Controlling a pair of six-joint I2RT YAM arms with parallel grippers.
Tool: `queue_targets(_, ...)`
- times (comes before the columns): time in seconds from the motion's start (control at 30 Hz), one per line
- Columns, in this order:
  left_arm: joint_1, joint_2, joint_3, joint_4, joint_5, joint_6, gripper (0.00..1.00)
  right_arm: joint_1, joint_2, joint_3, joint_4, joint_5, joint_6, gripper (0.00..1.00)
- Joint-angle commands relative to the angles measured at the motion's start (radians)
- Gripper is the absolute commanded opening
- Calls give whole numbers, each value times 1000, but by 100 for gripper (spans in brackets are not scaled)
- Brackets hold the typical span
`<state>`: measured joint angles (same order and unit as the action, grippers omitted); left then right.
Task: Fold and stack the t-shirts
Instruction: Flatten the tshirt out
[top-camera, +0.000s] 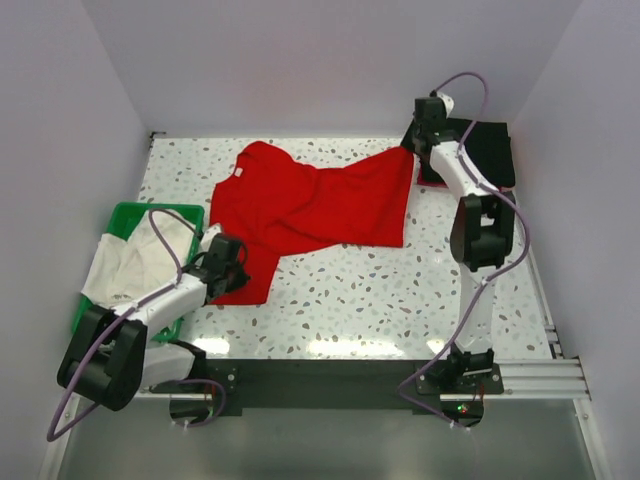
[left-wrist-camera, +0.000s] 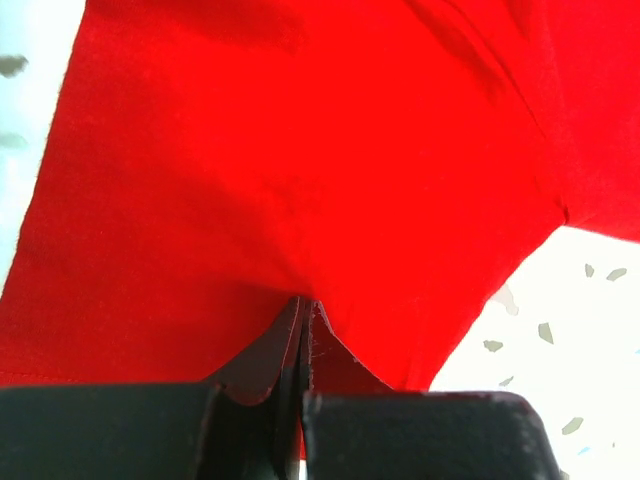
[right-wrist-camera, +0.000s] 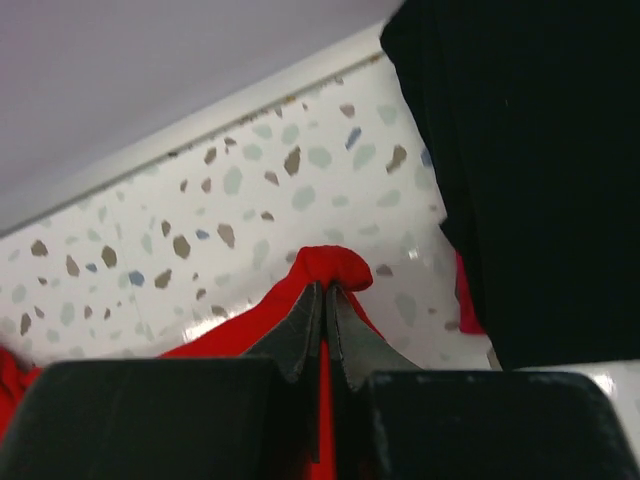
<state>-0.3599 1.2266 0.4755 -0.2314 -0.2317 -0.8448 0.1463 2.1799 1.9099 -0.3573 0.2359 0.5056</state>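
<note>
Green plastic basket (top-camera: 140, 208) set at left edge of white speckled table (top-camera: 360, 290). Table enclosed by pale lilac walls (top-camera: 300, 60). Black plate (top-camera: 320, 372) and metal rail (top-camera: 545, 375) fixed along near edge.

Seen from above, the left gripper's (left-wrist-camera: 304, 308) fingertips show against the red cloth, while its own wrist covers the near left corner of the red shirt (top-camera: 320, 205). The right gripper's (right-wrist-camera: 325, 292) tips show at the red shirt's raised corner, while the right arm (top-camera: 470, 195) masks the left part of the black shirts (top-camera: 492, 150). The white shirt's (top-camera: 125, 265) print is too small to read. It and the left arm (top-camera: 150, 305) cover much of the green basket (top-camera: 140, 212). At the left wrist, red cloth runs off three edges. At the right wrist, the black stack is cut off at the top and right — a red sliver (right-wrist-camera: 465, 295) at its left edge cannot be identified.
</note>
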Motion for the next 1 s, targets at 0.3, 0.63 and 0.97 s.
queue_targets(0.3,-36,-90,-5,-195,112,-30,0,-28,276,402,156,-4,-173,0)
queue_targets(0.63,-53,-191,28,-263,152,-25,0,-37,284,518,210,14,-252,5)
queue_targets(0.97,-89,22,225,-39,227,193,56,-36,87,270,104,-90,-196,67)
